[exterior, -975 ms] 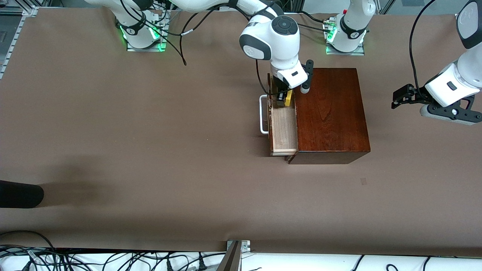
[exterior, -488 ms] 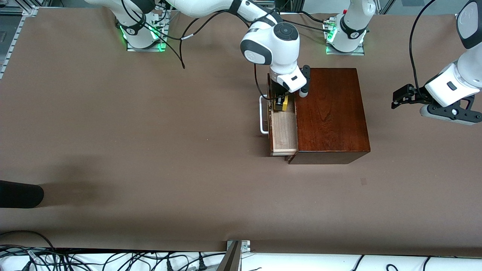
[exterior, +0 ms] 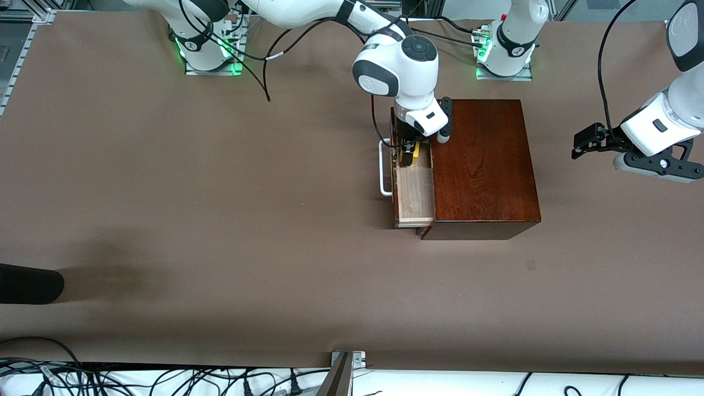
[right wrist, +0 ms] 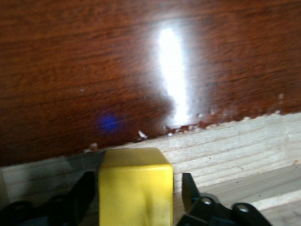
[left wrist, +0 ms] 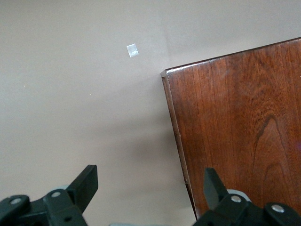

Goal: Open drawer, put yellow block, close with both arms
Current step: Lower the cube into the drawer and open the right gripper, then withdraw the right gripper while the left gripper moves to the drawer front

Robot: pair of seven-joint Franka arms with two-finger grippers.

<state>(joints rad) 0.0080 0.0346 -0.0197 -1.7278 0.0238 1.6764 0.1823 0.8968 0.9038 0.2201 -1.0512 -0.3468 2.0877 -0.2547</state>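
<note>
Right hand [exterior: 407,155] lowered, wrist pointing straight down, fingers parted, left hand [exterior: 584,144] waiting aloft, fingers spread

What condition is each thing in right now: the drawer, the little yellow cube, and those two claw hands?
Drawer: pulled open from the box.
Yellow block: inside the drawer, between the right gripper's fingers, with gaps on both sides.
Right gripper: open, down in the drawer around the block.
Left gripper: open, empty, waiting above the table at the box's edge, toward the left arm's end.
</note>
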